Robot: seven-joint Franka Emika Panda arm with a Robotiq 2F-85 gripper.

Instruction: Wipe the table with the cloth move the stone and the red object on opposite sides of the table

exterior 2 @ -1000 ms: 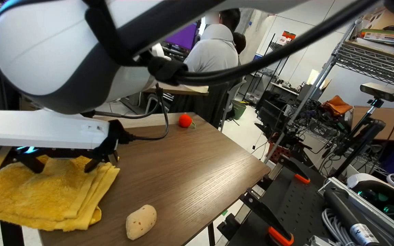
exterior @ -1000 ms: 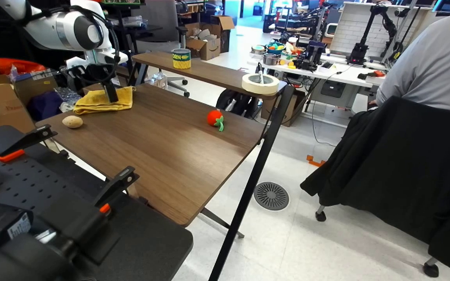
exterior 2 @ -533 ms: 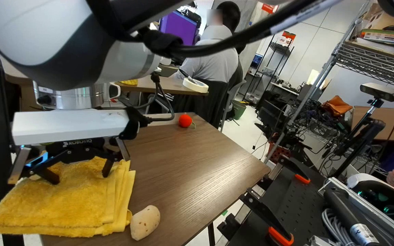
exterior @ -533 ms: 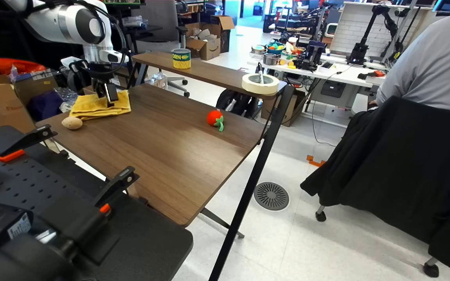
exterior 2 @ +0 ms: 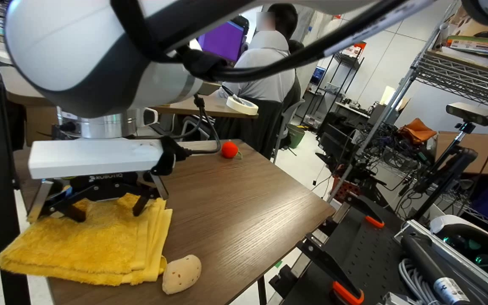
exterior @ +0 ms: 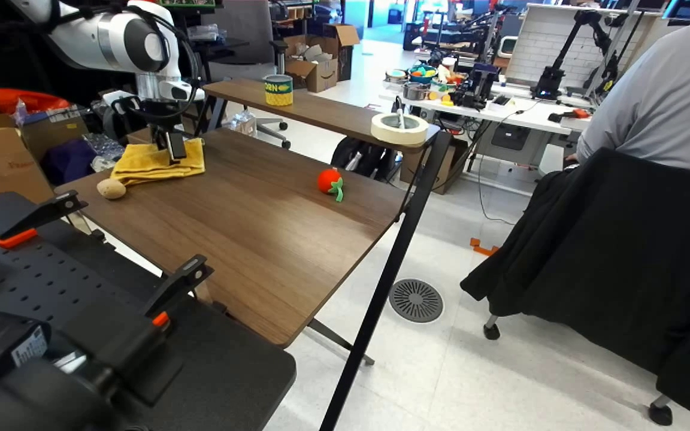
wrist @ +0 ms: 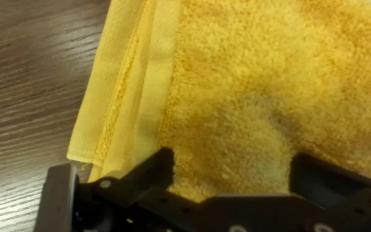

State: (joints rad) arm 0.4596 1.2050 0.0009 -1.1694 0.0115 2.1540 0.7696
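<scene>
The yellow cloth (exterior: 159, 161) lies folded at one end of the brown table (exterior: 243, 221). My gripper (exterior 2: 108, 212) is down over it, jaws wide apart, fingertips against its top. In the wrist view cloth fills the space between the fingers of my gripper (wrist: 233, 156), not pinched. Right beside a cloth corner sits the tan stone (exterior 2: 181, 274), touching or nearly touching it. Toward the opposite end rests the red object (exterior: 329, 181) with its green stem, well apart from the cloth; both exterior views show it.
A raised shelf (exterior: 333, 120) runs along one long edge, bearing a corn can (exterior: 278, 91) and a tape roll (exterior: 399, 129). Along the opposite edge stands a black bench (exterior: 219, 365) with orange-tipped clamps (exterior: 180, 284). A seated person (exterior: 668, 102) is beyond the table.
The cloth has shifted along with my open gripper, toward the stone's side and then slightly toward the red object. The stone has been nudged a little. The red object stays put.
</scene>
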